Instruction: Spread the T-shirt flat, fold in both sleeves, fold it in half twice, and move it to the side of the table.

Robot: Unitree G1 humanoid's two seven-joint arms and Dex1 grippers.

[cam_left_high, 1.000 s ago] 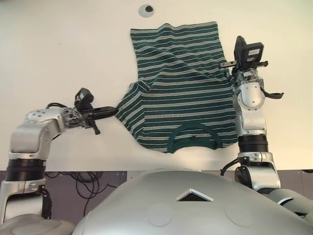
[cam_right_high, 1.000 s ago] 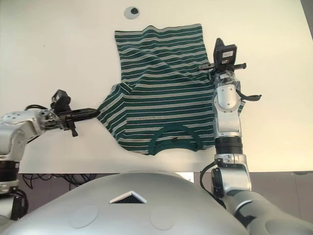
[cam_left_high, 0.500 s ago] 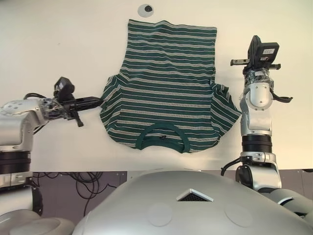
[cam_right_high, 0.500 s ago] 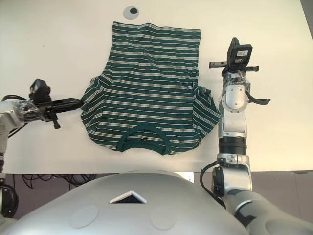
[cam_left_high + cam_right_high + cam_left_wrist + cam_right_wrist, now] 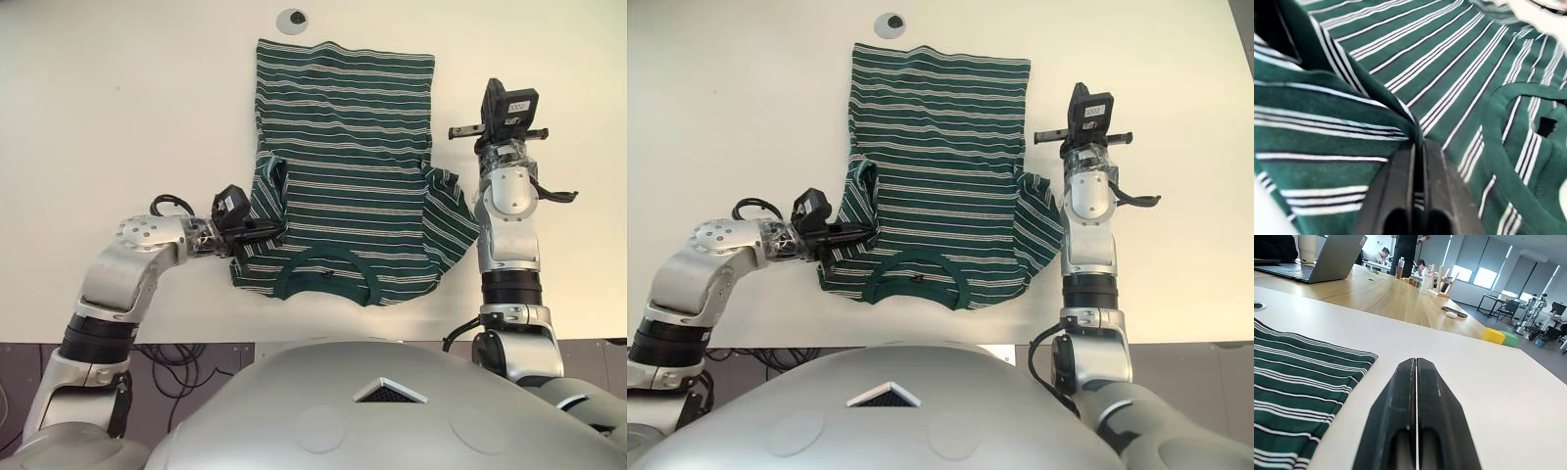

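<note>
Left sleeve pinched in, right sleeve yet to fold!

The T-shirt (image 5: 343,147) lies flat mid-table (image 5: 118,117), collar toward the robot. The left gripper (image 5: 1418,147) is clamped tight on the left sleeve (image 5: 263,191), holding it doubled over the chest, evidently to set the fold. The right gripper (image 5: 1416,363) is pressed closed on nothing, moving just beside the shirt's right edge, clear of the fabric. The right sleeve (image 5: 449,211) splays outward.

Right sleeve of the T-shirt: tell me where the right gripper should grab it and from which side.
Pinch the right sleeve at its outer hem, coming from the robot's right over the bare table. It lies splayed outward off the T-shirt with that hem free, so the right gripper could probably carry it inward.
</note>
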